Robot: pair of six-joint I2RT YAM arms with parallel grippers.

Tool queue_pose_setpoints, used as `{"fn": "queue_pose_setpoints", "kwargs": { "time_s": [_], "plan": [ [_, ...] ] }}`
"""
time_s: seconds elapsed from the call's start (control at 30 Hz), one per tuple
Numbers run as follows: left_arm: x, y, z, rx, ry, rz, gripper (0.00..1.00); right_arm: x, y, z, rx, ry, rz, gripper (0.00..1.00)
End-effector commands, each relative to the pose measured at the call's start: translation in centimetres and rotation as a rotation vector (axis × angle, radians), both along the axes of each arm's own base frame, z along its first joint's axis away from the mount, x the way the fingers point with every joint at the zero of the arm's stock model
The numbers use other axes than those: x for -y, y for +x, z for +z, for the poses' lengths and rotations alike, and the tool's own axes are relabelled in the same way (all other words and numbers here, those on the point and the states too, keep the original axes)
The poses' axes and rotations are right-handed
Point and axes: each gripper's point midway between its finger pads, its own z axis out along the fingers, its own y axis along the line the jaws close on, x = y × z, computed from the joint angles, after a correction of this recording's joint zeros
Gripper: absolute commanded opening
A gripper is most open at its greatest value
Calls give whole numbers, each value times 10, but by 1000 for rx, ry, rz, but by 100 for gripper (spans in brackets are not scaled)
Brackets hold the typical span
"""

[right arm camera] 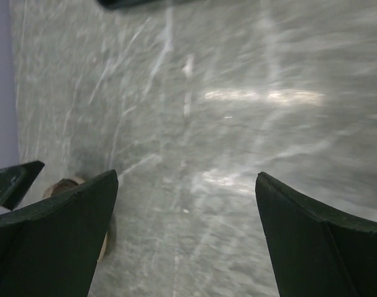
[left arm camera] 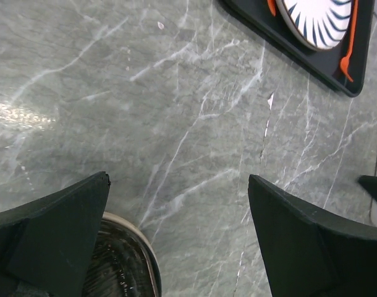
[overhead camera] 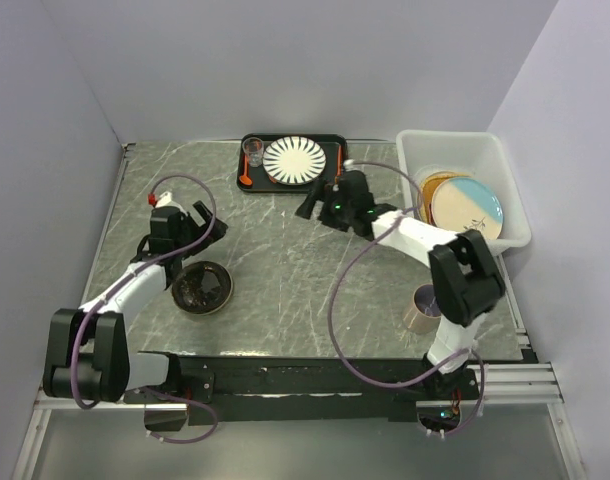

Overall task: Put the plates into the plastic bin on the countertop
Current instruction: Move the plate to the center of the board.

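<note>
**Both sets of jaws wide apart, nothing held**

Left gripper (left arm camera: 178, 179) hangs over the tabletop (overhead camera: 285, 270) just beyond the dark brown plate (overhead camera: 202, 287), jaws spread and empty. Right gripper (overhead camera: 315, 200) hovers near the black tray (overhead camera: 330, 140), jaws likewise apart. Its wrist view is blurred, so the pale rim at lower left is probably that same plate. At far right, the plastic bin (overhead camera: 450, 137) holds a blue-cream plate (overhead camera: 468, 207) atop tan plates (overhead camera: 432, 185).
</note>
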Motion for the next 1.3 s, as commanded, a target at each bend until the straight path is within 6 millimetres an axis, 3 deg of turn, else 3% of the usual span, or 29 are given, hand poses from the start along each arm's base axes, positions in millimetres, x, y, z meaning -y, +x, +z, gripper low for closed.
{"fn": "queue_pose_setpoints", "kwargs": {
  "time_s": [0.0,0.13,0.47,0.87,1.13,1.23,1.27],
  "plan": [
    [-5,1,21,69,-19,15,99,-72,-4,14,26,101,151,98],
    [-11,1,18,56,-3,21,99,-128,-34,-3,-41,174,306,93],
    [-18,1,15,56,-37,27,99,-204,-93,-31,-151,204,526,87],
    [-30,-2,16,67,-38,50,99,-231,-131,-62,-245,180,608,79],
    [-34,-4,15,63,-32,56,99,-243,-148,-86,-314,160,611,63],
    [-34,-4,16,68,-34,55,99,-245,-147,-92,-325,143,608,55],
    [-34,-4,16,68,-34,55,99,-241,-150,-98,-344,122,602,47]
  ]
}}
